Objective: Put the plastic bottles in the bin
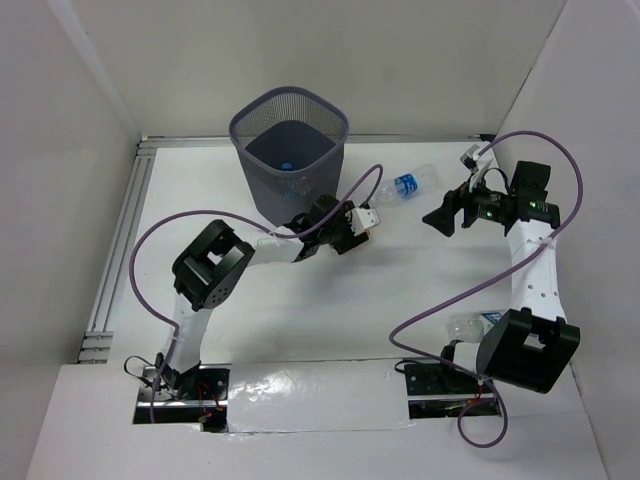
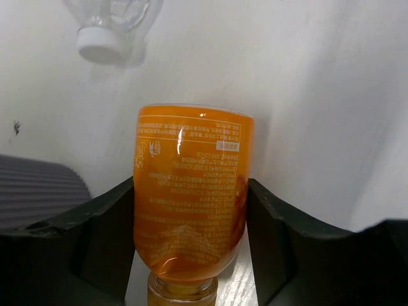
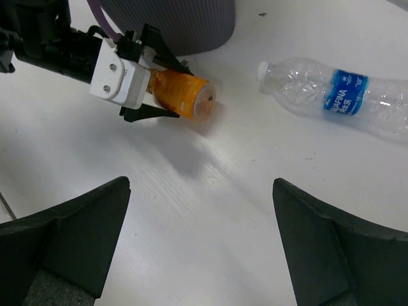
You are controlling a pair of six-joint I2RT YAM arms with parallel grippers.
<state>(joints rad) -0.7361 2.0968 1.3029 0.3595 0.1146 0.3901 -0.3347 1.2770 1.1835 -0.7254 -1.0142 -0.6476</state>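
At left-centre we saw the tall dark grey wire-mesh bin [image 1: 289, 150] at the table's [image 1: 300, 320] far edge. Just beside its near wall, the left end effector [image 2: 190, 204] pinched the short orange plastic bottle [image 3: 185, 94] across its body, neck toward the wrist, prob. so it could go up over the rim. Further right a clear, crumpled blue-labelled bottle [image 3: 338, 95] w/ white cap lay free on the table. The right end effector [image 3: 199, 185] hung spread near it, holding nothing. A second clear bottle [image 1: 470, 325] lay by the right arm's base.
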